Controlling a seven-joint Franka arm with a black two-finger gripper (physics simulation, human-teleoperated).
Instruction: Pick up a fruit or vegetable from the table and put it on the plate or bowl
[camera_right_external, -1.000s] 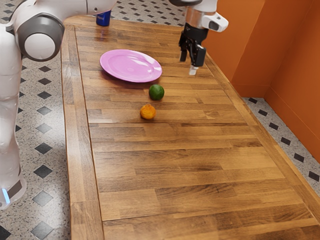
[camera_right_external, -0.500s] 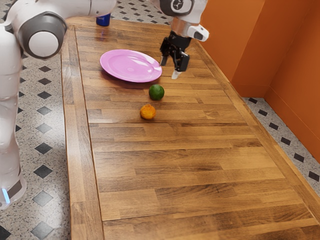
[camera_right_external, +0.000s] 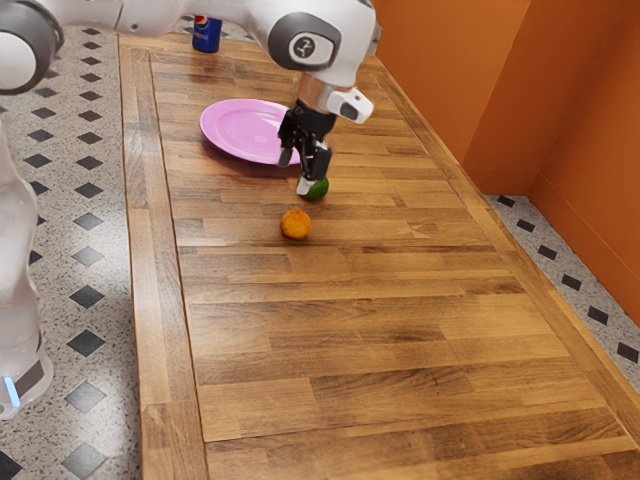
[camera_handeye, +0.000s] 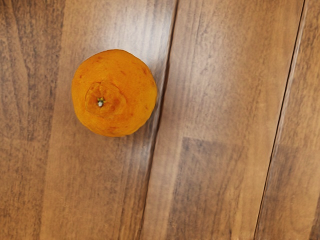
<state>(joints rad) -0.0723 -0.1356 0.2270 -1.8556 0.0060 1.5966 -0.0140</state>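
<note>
In the exterior view a green lime (camera_right_external: 318, 188) and an orange mandarin (camera_right_external: 295, 223) lie on the wooden table (camera_right_external: 400, 330), a little nearer than the pink plate (camera_right_external: 245, 128). My gripper (camera_right_external: 300, 178) hangs open and holds nothing. It points down and covers the lime's left side in this view, just off the plate's near right rim. The wrist view looks straight down on the mandarin (camera_handeye: 114, 93), stem scar up, resting on the planks.
A blue soda can (camera_right_external: 207, 32) stands at the table's far end. Orange walls (camera_right_external: 520, 70) run close along the exterior view's right. The arm's white base (camera_right_external: 15, 300) stands at the left, on the tiled floor.
My arm has swung from the table's far right edge toward the exterior view's left and lower, from beside the plate to over the lime. The fruits and the plate have stayed put.
</note>
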